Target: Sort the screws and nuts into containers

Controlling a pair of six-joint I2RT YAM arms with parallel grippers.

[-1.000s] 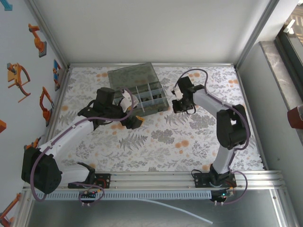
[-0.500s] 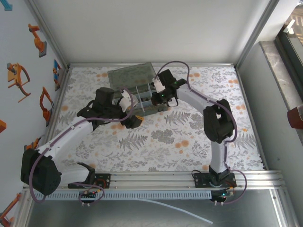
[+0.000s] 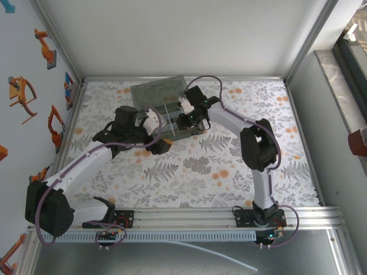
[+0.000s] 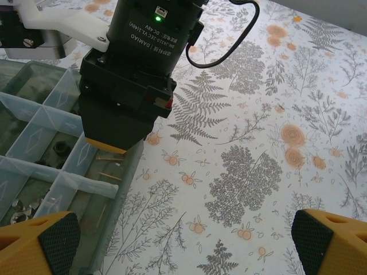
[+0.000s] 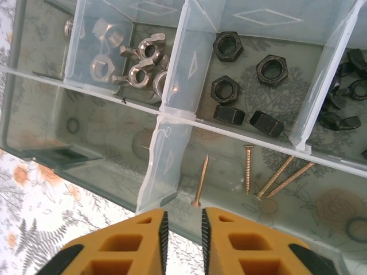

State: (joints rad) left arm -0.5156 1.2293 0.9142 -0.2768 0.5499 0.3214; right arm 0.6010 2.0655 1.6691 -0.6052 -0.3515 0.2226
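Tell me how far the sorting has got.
Done: the organiser box holds silver wing nuts, black hex nuts and copper screws in separate compartments. In hand: the right gripper hangs over the screw compartment, jaws slightly apart and empty; the left gripper is wide open beside the box. Left: any loose pieces on the mat are too small to make out.

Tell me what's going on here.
The right gripper hangs over the open organiser box, jaws slightly parted and empty, above a compartment holding copper-coloured screws. Black nuts and silver wing nuts lie in neighbouring compartments. The left gripper hovers at the box's edge, jaws wide open, holding nothing.
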